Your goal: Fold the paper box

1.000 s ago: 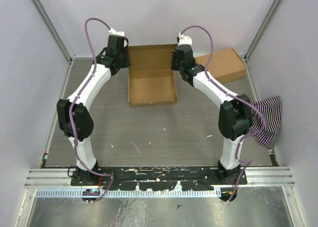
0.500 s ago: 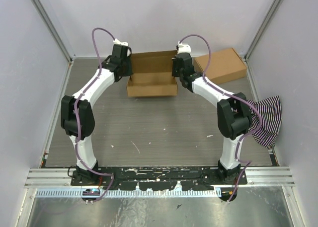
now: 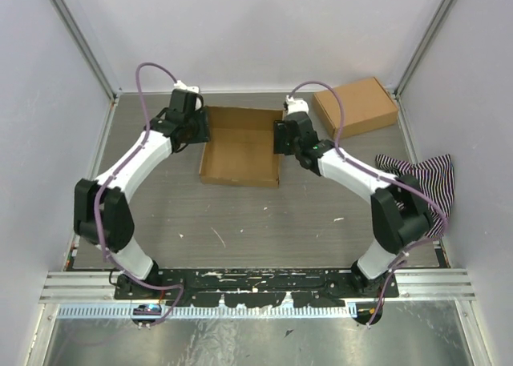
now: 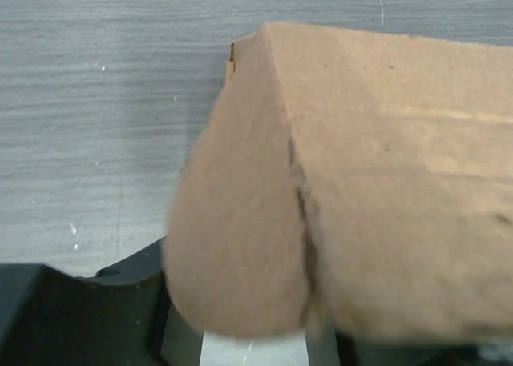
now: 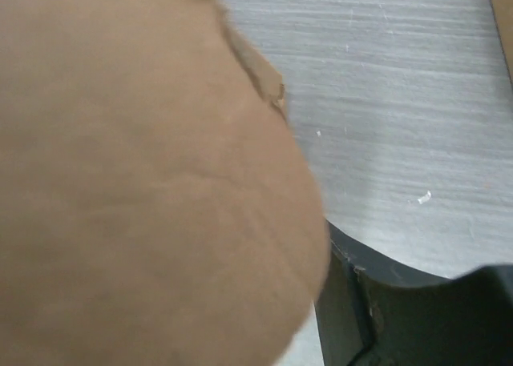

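Box [image 3: 240, 146] settled flat on table [image 3: 240, 214], nearer than before; folding unfinished. Left jaws and right jaws sat at its sides; couldn't tell if clenched.

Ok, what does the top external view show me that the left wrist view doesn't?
Only top external: the whole paper box lying open, the left hand at its left wall and the right hand at its right wall, a flat brown carton far right, and a striped cloth by the right edge. Only left wrist: a close, blurred rounded flap with a dark crease line, blocking any view of the grip. Both: the box and the grey table.
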Controlling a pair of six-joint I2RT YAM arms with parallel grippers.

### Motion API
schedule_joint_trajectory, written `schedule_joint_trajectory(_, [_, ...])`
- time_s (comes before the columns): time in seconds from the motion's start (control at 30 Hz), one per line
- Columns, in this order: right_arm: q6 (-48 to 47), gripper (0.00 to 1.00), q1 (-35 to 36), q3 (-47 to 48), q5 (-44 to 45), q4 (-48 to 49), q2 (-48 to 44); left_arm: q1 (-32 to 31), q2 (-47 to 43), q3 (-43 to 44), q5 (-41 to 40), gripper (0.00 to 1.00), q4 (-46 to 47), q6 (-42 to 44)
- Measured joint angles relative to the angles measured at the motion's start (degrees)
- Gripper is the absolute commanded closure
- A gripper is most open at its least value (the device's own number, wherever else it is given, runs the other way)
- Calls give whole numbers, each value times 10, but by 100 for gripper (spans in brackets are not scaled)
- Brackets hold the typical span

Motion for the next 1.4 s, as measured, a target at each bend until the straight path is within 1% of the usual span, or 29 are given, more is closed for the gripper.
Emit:
schedule_joint_trajectory(0.13, [0,38,2,-37,-1,-44,-81,0,-77,-41,3,48,-21,-3])
schedule_joint_trajectory(0.27, [0,38,2,-44,-4,-90,-182,-1,-166,-66,11,48,-58,-13])
schedule_joint_trajectory(0.37, [0,38,2,-47,-14,-127,-260,-3,-251,-87,12,48,-95,-22])
schedule_joint_trajectory(0.5, [3,38,2,-53,-16,-173,-342,-3,-350,-114,-3,38,-133,-35])
schedule_joint_trajectory(0.6, [10,38,2,-52,-16,-188,-359,-3,-372,-114,-14,37,-140,-44])
schedule_joint_trajectory(0.67, [17,38,2,-46,-18,-197,-337,-3,-353,-101,-15,36,-142,-47])
schedule_joint_trajectory(0.73, [22,38,0,-24,-28,-206,-291,-3,-300,-76,-13,37,-141,-47])
schedule_joint_trajectory(0.87, [39,39,-3,22,-70,-205,-162,-2,-128,1,-1,39,-141,-42])
schedule_joint_trajectory(0.93, [51,39,-4,24,-90,-200,-111,-2,-56,15,6,40,-141,-40])
schedule_joint_trajectory(1.0, [66,40,-6,24,-109,-202,-59,-2,-3,16,16,41,-146,-38])
schedule_joint_trajectory(1.03, [67,41,-7,24,-111,-203,-53,-2,17,16,21,42,-149,-37])
schedule_joint_trajectory(1.1, [74,42,-8,31,-126,-211,-17,-1,49,16,35,43,-152,-34])
schedule_joint_trajectory(1.23, [78,42,-8,61,-145,-217,57,-1,76,16,46,43,-160,-29])
schedule_joint_trajectory(1.4, [79,42,-10,88,-163,-224,98,-1,95,16,47,44,-160,-23])
